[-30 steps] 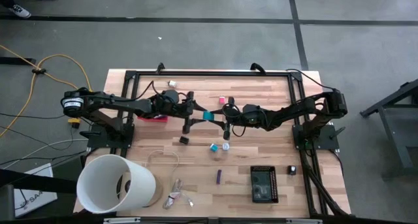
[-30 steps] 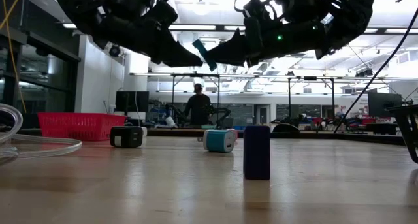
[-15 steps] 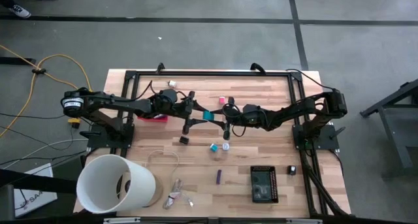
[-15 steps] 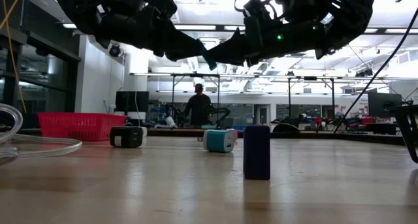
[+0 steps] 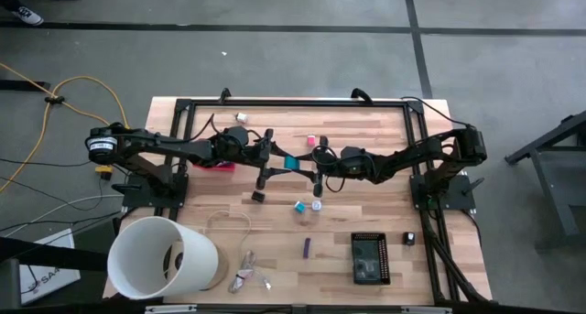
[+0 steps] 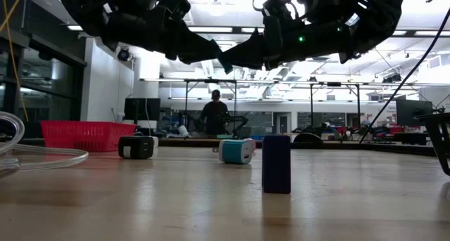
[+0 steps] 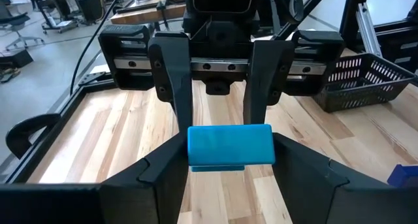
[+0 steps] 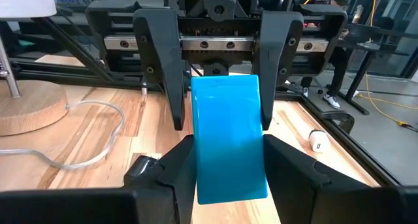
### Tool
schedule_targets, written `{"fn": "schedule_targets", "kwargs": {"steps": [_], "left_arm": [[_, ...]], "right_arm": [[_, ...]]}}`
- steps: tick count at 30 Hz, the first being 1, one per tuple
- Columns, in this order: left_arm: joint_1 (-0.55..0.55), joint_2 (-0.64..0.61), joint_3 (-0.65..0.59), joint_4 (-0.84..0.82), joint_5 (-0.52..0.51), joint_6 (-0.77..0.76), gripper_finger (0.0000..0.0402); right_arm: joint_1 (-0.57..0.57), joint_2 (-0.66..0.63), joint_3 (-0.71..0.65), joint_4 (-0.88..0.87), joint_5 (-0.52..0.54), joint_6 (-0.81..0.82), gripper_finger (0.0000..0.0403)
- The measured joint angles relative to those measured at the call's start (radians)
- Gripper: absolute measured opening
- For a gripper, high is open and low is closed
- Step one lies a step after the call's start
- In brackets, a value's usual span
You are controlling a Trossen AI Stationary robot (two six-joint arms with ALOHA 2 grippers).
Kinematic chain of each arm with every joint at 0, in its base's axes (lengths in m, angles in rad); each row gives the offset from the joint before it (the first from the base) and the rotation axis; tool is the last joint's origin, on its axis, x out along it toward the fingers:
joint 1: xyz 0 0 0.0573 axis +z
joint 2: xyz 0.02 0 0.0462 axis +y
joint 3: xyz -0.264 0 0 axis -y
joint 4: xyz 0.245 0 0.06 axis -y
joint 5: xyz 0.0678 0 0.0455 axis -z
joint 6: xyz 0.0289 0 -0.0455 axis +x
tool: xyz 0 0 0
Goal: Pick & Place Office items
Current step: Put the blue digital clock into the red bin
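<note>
A flat teal plastic block [image 5: 291, 161] hangs above the middle of the wooden desk [image 5: 366, 204], caught between two grippers. The left gripper [image 5: 277, 159] pinches one end and the right gripper [image 5: 306, 165] seems to clamp the other — both meet at the block, well above the upright purple block [image 6: 276, 164].

The table [image 5: 366, 213] is pale wood in narrow butcher-block strips, smooth with a soft sheen. The flat bright blue block [image 8: 228, 136] looks like smooth, matt plastic. Both arms' dark fingers [image 7: 171, 74] are matt black plastic, backed by a dull metal rail [image 7: 225, 67]. The big white tub [image 5: 151, 259] seems smooth plastic. The red basket [image 6: 77, 135] and the dark basket [image 7: 362, 80] are open plastic mesh. The clear tube [image 8: 78, 152] looks glossy.
</note>
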Motion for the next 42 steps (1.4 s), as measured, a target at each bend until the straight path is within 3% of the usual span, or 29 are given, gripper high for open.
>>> {"fn": "schedule_targets", "kwargs": {"steps": [17,29,42], "left_arm": [[0.0,0.0,0.0,0.002,0.0,-0.026,0.0197],[0.0,0.0,0.0,0.005,-0.004,-0.025,0.0158],[-0.001,0.0,0.0,0.005,-0.007,-0.026,0.016]], "right_arm": [[0.0,0.0,0.0,0.0,0.003,0.0,0.0146],[0.0,0.0,0.0,0.0,0.005,0.001,0.0146],[0.002,0.0,0.0,0.0,0.005,0.001,0.0146]]}}
